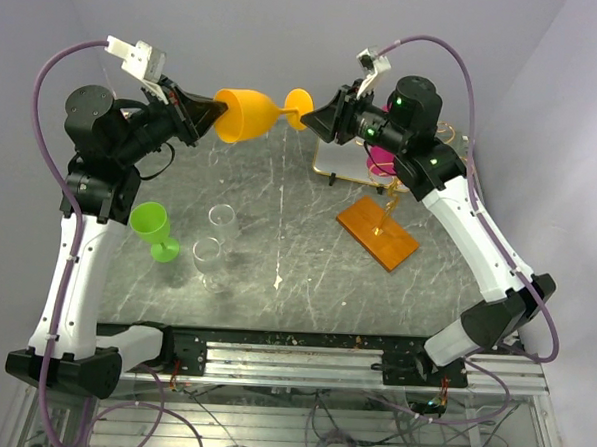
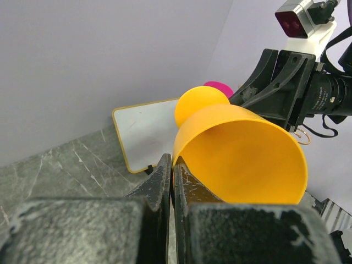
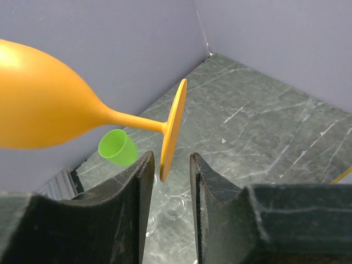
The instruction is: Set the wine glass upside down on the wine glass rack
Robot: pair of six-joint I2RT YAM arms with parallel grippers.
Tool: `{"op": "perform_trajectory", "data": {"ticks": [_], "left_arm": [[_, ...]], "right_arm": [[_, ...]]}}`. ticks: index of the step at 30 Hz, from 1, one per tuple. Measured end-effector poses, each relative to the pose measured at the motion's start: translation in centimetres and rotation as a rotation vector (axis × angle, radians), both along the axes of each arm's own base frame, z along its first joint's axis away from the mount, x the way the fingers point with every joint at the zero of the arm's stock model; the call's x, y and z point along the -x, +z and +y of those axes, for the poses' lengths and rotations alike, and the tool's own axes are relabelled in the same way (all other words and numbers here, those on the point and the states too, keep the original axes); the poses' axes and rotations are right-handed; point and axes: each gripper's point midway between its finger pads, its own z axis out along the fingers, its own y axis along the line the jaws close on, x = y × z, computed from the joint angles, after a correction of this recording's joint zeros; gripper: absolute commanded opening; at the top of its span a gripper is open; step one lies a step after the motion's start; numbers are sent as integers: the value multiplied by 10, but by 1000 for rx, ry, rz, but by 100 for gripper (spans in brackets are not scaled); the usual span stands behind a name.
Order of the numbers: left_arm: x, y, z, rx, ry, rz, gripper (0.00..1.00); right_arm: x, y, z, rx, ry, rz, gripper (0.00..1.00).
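An orange wine glass (image 1: 246,115) hangs on its side in the air above the far part of the table. My left gripper (image 1: 212,107) is shut on the rim of its bowl (image 2: 242,148), one finger inside and one outside. My right gripper (image 1: 314,117) is open, and the edge of the glass's foot (image 3: 173,121) sits between its fingers (image 3: 140,181), close to the left one. The wine glass rack (image 1: 390,200) is a gold wire stand on an orange-brown wooden base (image 1: 376,234), at the right under my right arm.
A green glass (image 1: 153,226) and two clear glasses (image 1: 222,219) stand at the left of the dark marble table (image 1: 295,283). A gold-framed panel (image 1: 342,161) is at the back right, behind the rack, and a pink glass hangs on the rack.
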Motion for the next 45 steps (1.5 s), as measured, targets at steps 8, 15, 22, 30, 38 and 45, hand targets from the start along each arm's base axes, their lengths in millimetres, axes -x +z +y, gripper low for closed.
{"op": "perform_trajectory", "data": {"ticks": [8,15,22,30,38,45], "left_arm": [[-1,0,1,-3,4,-3,7],[-1,0,0,-2,3,-3,7],[0,0,0,-1,2,-2,7],[1,0,-1,0,-3,-1,23],[4,1,2,-13,8,-16,53],[8,0,15,-63,90,-45,76]], "right_arm": [[1,1,3,-12,5,14,18],[-2,4,5,-20,6,14,15],[-2,6,5,-24,5,13,3],[-4,13,2,-25,-20,-4,0],[-14,14,-12,30,-90,-58,0],[-23,24,-55,77,-210,-122,0]]}}
